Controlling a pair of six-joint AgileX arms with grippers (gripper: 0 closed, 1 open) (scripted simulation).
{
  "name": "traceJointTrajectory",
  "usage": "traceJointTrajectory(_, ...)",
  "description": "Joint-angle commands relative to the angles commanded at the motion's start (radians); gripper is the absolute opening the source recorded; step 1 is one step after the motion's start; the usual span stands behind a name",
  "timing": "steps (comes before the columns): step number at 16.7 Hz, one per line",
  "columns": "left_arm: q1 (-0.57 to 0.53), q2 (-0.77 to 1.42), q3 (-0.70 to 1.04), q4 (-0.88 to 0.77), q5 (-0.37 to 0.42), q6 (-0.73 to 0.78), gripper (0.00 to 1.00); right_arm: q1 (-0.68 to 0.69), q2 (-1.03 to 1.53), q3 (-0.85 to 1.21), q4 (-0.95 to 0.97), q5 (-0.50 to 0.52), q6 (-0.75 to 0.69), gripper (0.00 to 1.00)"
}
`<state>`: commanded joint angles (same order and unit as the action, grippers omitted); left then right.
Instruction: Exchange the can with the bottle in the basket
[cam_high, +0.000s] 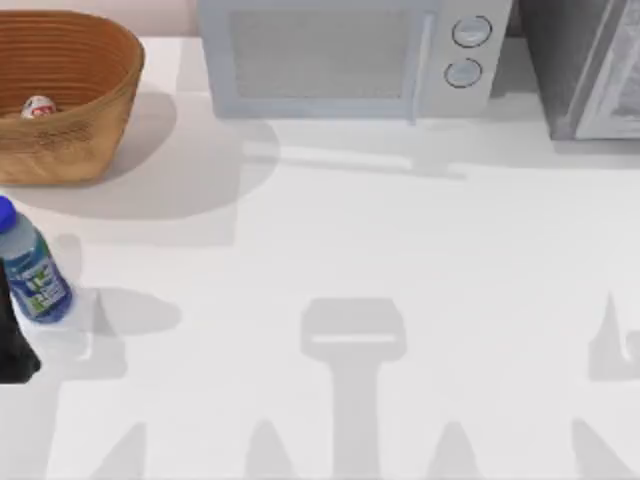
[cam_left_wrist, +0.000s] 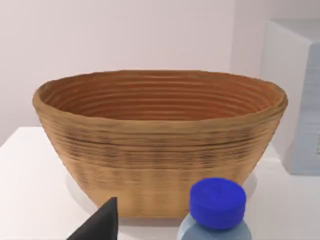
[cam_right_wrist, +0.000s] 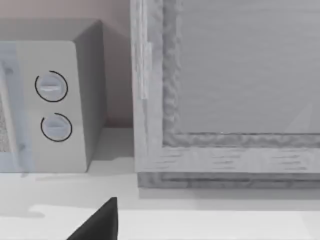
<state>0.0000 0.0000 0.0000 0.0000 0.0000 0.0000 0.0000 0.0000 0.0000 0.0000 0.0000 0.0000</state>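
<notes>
While low, left end effector (cam_high: 15, 330) is beside bottle (cam_high: 30, 270)

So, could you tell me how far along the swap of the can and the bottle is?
Nothing is swapped yet: the can lies inside the basket. In hand: the bottle is beside the left gripper at the table's left edge, outside the basket; whether it is gripped is unclear. Left: take the can out and put the bottle in.

A microwave and a grey cabinet on a white table

The microwave (cam_high: 350, 55) stands at the far edge of the table (cam_high: 400, 250), near the middle, its two round knobs (cam_high: 468, 50) on its right side. The grey cabinet (cam_high: 590, 65) stands just right of it, at the far right corner.
</notes>
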Motion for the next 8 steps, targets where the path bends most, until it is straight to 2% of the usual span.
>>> traceJointTrajectory(4, 0.003, 0.024, 0.028, -0.013, 0.001, 0.001, 1.0, 0.0, 0.0, 0.0, 0.0, 0.0, 0.0, 1.0)
traceJointTrajectory(8, 0.02, 0.182, 0.201, -0.095, 0.014, 0.007, 1.0, 0.0, 0.0, 0.0, 0.0, 0.0, 0.0, 1.0)
